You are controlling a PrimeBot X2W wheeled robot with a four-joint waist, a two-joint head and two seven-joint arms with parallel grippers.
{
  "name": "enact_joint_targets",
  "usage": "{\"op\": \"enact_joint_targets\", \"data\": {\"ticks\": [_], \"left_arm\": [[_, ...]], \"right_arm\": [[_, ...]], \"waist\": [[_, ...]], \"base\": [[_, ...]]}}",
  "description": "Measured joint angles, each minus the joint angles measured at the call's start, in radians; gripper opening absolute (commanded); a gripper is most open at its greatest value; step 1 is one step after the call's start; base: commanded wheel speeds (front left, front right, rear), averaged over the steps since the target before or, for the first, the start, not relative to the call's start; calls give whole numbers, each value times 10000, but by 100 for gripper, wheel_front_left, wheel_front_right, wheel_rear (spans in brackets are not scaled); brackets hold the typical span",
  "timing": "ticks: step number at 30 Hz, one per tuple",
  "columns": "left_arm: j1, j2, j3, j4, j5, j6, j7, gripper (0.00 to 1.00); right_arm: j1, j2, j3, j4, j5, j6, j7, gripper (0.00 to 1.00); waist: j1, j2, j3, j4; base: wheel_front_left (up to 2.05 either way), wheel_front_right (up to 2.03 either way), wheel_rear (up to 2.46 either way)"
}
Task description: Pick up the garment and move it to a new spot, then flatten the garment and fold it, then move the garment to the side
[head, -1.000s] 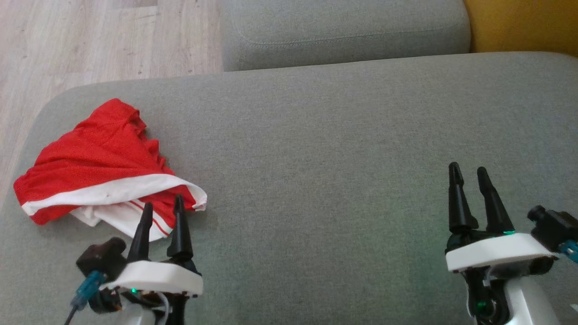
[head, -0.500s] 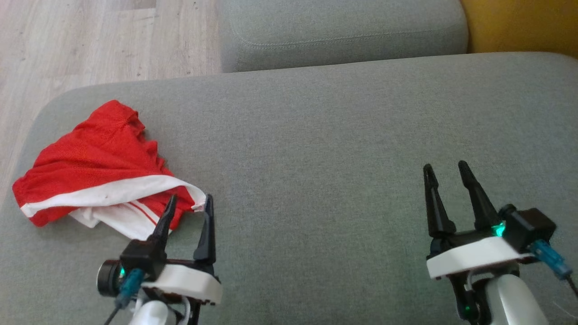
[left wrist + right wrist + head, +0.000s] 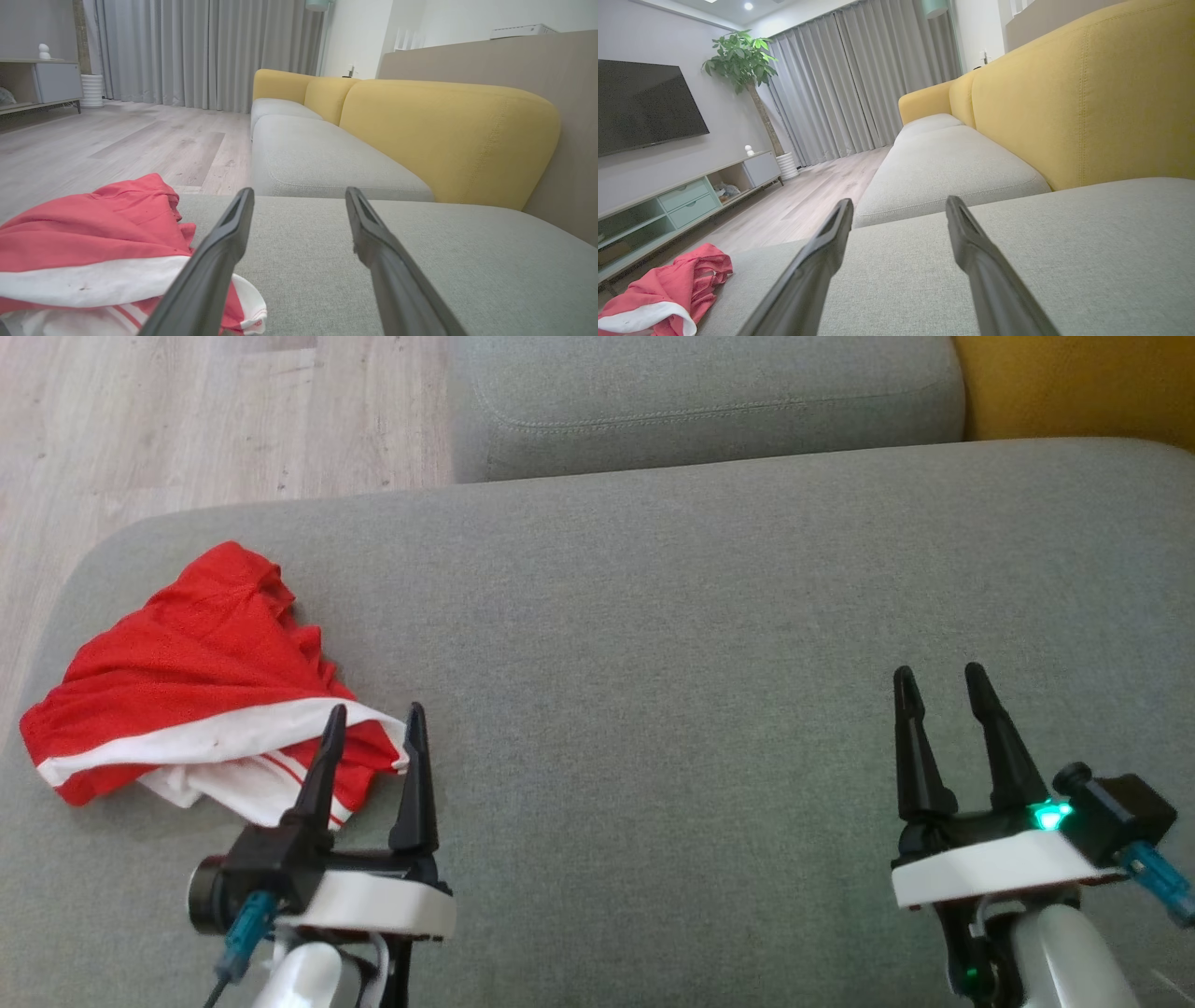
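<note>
Your garment (image 3: pixel 177 672) lies crumpled at the head view's left, on the grey cushion (image 3: pixel 653 616). Expect light, limp, probably slippery mesh, so pinch its white band (image 3: pixel 215 735). The left gripper (image 3: pixel 375 709) and right gripper (image 3: pixel 937 668) both stand apart, empty.

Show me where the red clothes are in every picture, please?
Head view: the red garment lies crumpled at the left, on the left end of the grey cushion.
Left wrist view: it is in the lower left corner.
Right wrist view: it is in the bottom left corner.
Shared landmark: the yellow backrest, toward the upper right in all three.
</note>
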Motion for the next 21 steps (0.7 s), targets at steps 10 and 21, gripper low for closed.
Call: {"op": "enact_joint_targets", "data": {"ticks": [10,21], "left_arm": [[465,-288,198,336,907,-706,-263,100],[528,-552,198,1060,2270,-1127,-606,100]], "right_arm": [[7,-2,207,1258,-635,0,-255,100],[-7,-6,424,1785,-1791,0,-550,100]], "waist": [[0,0,-80,-61],[0,0,-136,-84]], "base": [[0,0,0],[0,0,0]]}}
